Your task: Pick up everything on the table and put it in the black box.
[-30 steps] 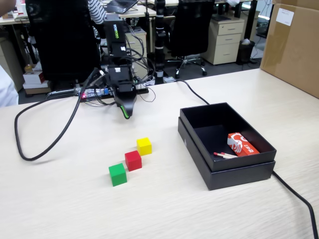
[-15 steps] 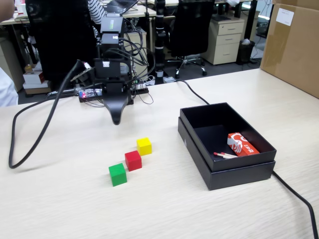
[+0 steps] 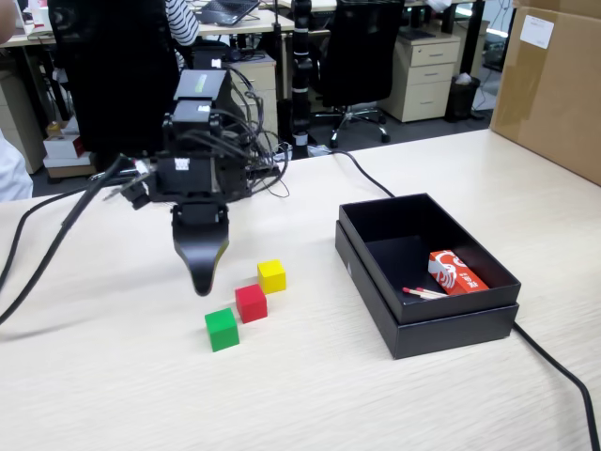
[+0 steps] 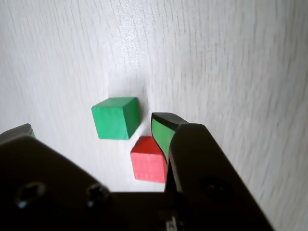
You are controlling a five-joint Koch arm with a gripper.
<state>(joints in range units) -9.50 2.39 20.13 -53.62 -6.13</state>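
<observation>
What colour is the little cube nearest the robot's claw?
Green: the green cube lies just ahead of the gripper, clearest in the wrist view.

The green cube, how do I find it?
Look on the pale wooden table, left of the black box in the fixed view. Three cubes sit in a slanted row there; the green cube is the end one nearest the camera, beside the red cube.

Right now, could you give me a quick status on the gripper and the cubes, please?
Gripper open, empty, above green cube. Green, red, yellow cubes on table, none in box. Nothing in the way.
</observation>
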